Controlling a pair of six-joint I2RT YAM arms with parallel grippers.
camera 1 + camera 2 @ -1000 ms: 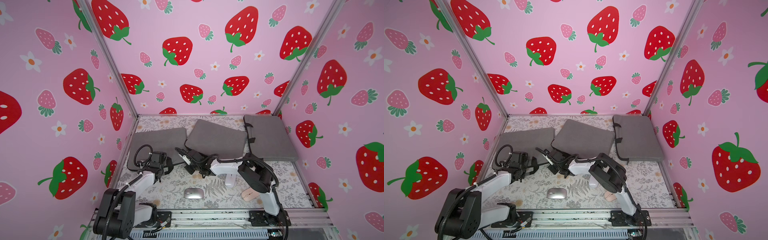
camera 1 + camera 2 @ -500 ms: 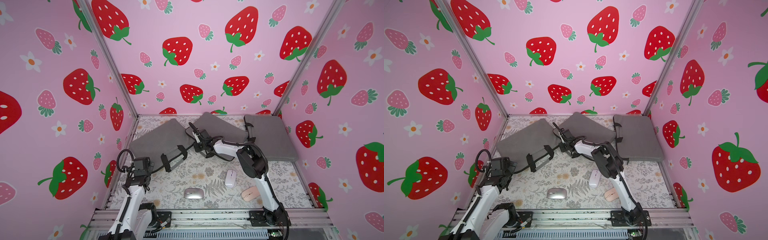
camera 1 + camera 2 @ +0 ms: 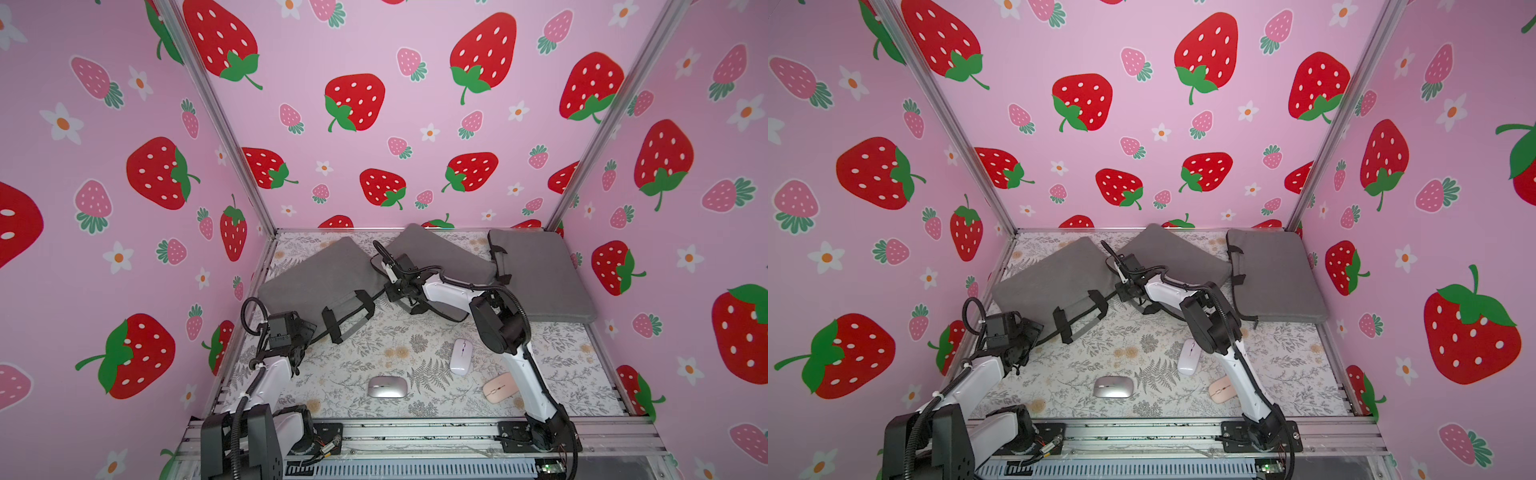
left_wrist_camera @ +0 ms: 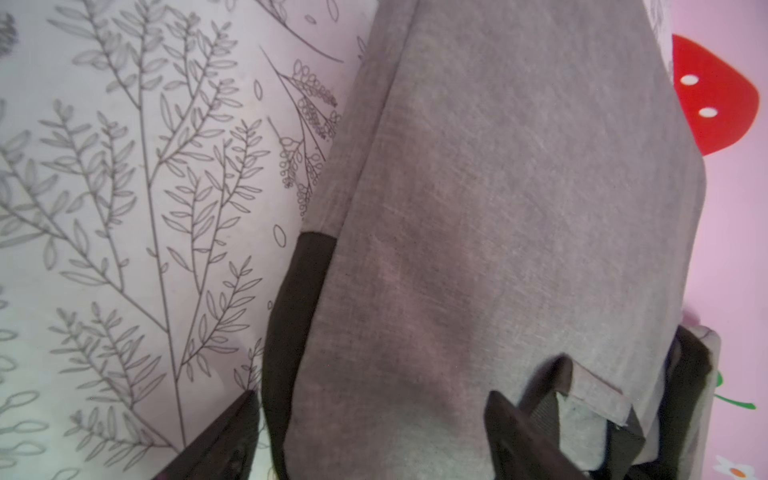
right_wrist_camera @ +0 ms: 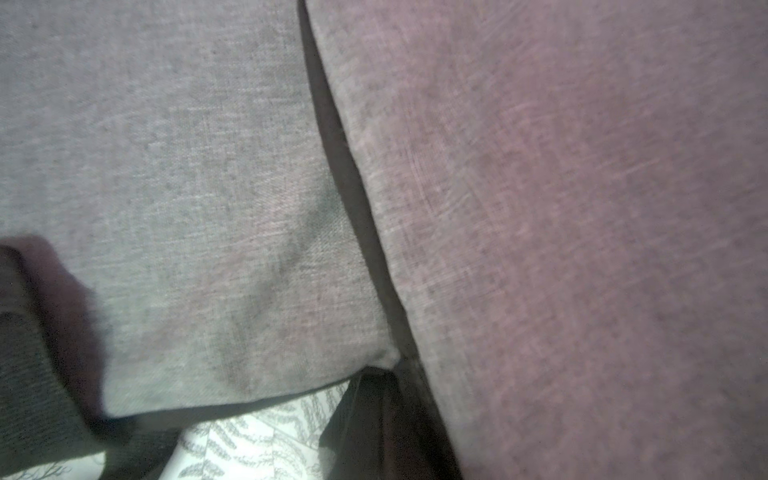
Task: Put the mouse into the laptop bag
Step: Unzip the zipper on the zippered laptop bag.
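Three grey laptop bags are laid along the far side of the floral table point(image 3: 374, 349). The left bag point(image 3: 324, 274) point(image 3: 1054, 274) and the middle bag point(image 3: 440, 253) point(image 3: 1175, 251) are seen tilted, with their inner corners close together. The right bag point(image 3: 540, 278) point(image 3: 1275, 274) is laid flat by the right wall.

Three mice are seen on the near half of the table, outside every bag and apart from both grippers. The silver mouse point(image 3: 387, 386) point(image 3: 1113, 386) is placed near the middle. The white mouse point(image 3: 461, 356) point(image 3: 1188, 357) is found to its right and a little farther. The pink mouse point(image 3: 498, 387) point(image 3: 1221, 390) is set at the near right, partly hidden by the right arm in both top views.

The left gripper point(image 3: 301, 332) point(image 4: 372, 399) is held at the near left corner of the left bag. In the left wrist view its dark fingers point(image 4: 519, 436) are seen well apart, with the bag's fabric between them. Whether the fabric is pressed cannot be told.

The right gripper point(image 3: 392, 289) point(image 3: 1127, 291) is stretched out to the gap between the left and middle bags, and its jaws are closed. A dark strap point(image 5: 374, 415) is seen close by in the right wrist view. Whether it is pinched cannot be told.
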